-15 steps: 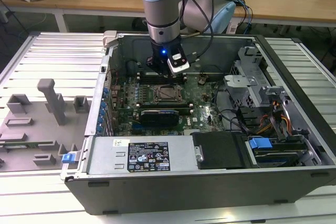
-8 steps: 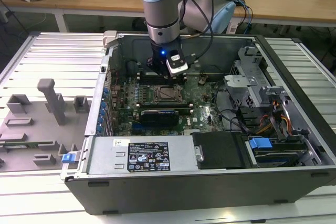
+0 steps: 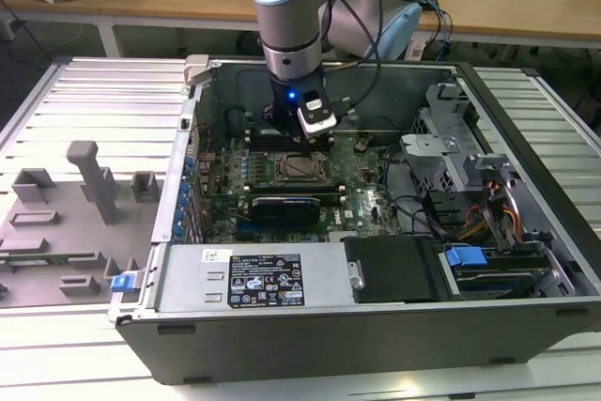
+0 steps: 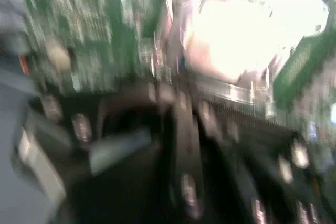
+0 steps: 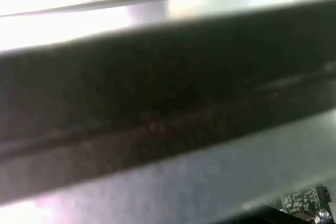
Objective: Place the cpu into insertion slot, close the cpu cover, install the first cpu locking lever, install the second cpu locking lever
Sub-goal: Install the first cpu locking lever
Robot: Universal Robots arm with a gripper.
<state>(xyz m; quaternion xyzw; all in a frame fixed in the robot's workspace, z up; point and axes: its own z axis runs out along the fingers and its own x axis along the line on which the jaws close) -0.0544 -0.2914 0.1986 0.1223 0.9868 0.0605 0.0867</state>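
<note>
In the exterior view my gripper [image 3: 285, 134] hangs from the blue-grey arm inside the open computer case, low over the green board [image 3: 366, 185]. It is just behind the insertion slot [image 3: 300, 169]. A silver-grey square, the cpu [image 3: 300, 167], lies in that slot with a dark metal frame around it; whether this frame is the cpu cover pressed flat I cannot tell. The levers are too small to make out. The second wrist view is smeared, with green board [image 4: 79, 35] and dark shapes. The first wrist view shows a dark case wall and a corner of board [image 5: 304, 200].
A black card [image 3: 286, 208] lies in front of the slot. The power supply [image 3: 254, 279] runs along the case front, with a drive cage [image 3: 441, 161] and cables [image 3: 488, 213] on the exterior view's right. A grey fixture plate [image 3: 75, 213] sits outside on the left.
</note>
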